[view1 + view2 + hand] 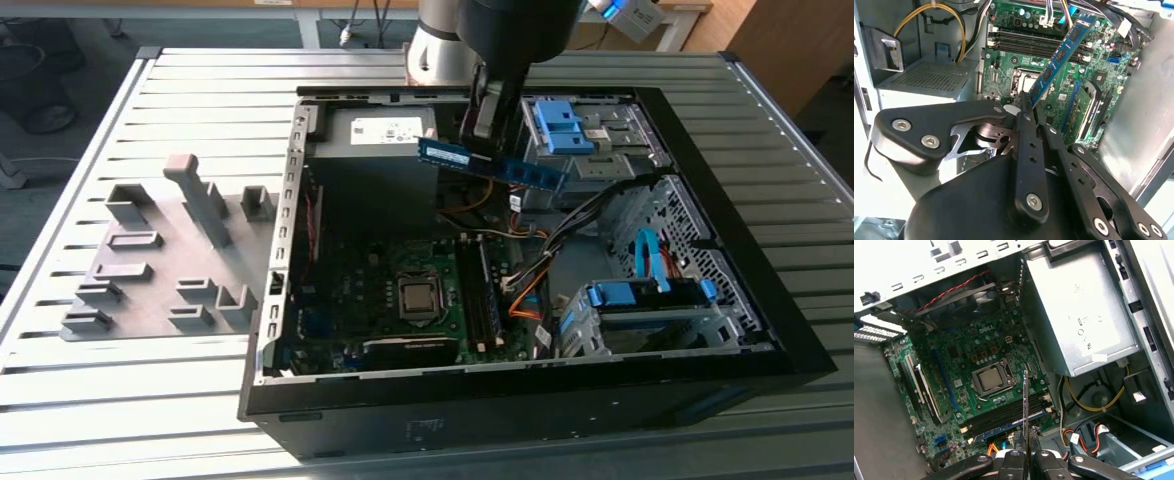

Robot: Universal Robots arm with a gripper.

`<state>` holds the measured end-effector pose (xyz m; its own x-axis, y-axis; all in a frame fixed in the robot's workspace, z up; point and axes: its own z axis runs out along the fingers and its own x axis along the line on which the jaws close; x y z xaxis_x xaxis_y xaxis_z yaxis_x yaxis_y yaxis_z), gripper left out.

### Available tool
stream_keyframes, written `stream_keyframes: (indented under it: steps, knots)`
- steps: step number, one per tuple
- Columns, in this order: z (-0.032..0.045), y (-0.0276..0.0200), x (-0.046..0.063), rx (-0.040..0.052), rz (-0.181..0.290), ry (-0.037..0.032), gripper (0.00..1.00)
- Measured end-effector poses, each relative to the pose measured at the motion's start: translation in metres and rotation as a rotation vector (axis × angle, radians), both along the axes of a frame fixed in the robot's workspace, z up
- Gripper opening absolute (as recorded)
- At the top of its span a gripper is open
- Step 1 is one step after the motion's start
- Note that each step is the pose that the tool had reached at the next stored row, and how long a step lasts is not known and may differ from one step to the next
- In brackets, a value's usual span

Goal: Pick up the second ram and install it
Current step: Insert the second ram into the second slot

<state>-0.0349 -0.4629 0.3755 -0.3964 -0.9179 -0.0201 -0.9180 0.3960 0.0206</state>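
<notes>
Above the open case (654, 100), hand (1026, 102) clenched on second ram (491, 163) (edge-on), clear of motherboard (979, 360)

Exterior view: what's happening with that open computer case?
The robot arm's tool is shut on the second ram, holding it in the air above the open computer case. The stick is not seated yet; the memory slots on the motherboard lie below it. A grey fixture with upright blocks sits on the table at the exterior view's left.
</notes>
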Motion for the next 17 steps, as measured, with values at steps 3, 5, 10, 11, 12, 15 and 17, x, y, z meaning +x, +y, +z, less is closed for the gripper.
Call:
stream_keyframes:
  steps: [3,5,10,11,12,15,17]
  knots:
    - [-0.0001,0.0,0.0,0.0,-0.028,0.0,0.14]
    - [-0.0001,0.0,0.0,0.0,-0.046,0.0,0.14]
    - [-0.0002,0.0,0.0,-0.0001,-0.084,0.0,0.14]
    - [-0.0003,0.0,0.0,-0.0001,-0.092,0.0,0.14]
    - [-0.0003,0.0,0.0,0.0,-0.1,0.0,0.14]
    - [-0.0003,0.0,0.0,0.0,-0.122,0.0,0.14]
    - [-0.0004,0.0,0.0,-0.0001,-0.136,0.0,0.14]
